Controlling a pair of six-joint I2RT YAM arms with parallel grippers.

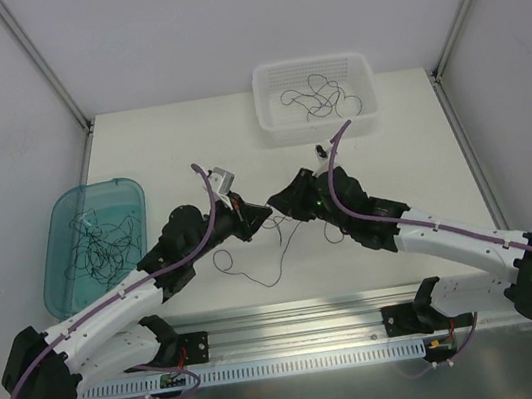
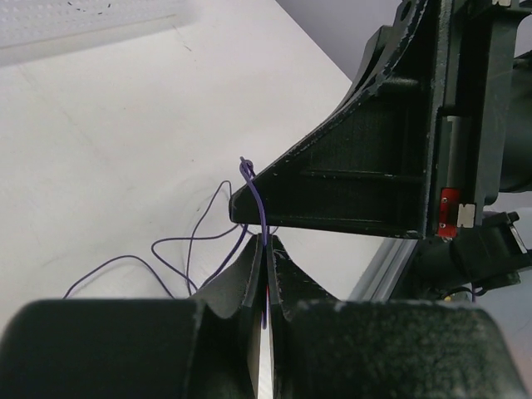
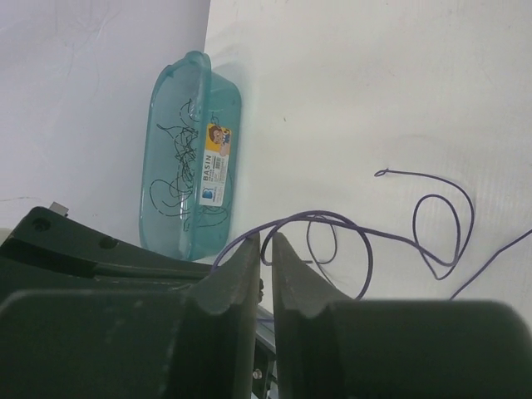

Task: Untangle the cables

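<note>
Thin purple cables (image 1: 222,261) trail in loose loops over the white table between the two arms. My left gripper (image 1: 266,216) is shut on one purple strand (image 2: 246,169), which rises from its tips (image 2: 266,243) to a small end loop. My right gripper (image 1: 276,204) meets it tip to tip; its dark finger (image 2: 332,183) lies just beyond that strand. In the right wrist view my right gripper (image 3: 266,238) shows a narrow gap between its jaws. A purple cable (image 3: 320,214) arcs across its tips and dips slightly into the gap, not pinched.
A teal basin (image 1: 66,282) at the left table edge holds more dark cables (image 1: 101,246). A white perforated basket (image 1: 270,128) at the back holds several loose strands (image 1: 316,100). A metal rail runs along the near edge, by the arm bases.
</note>
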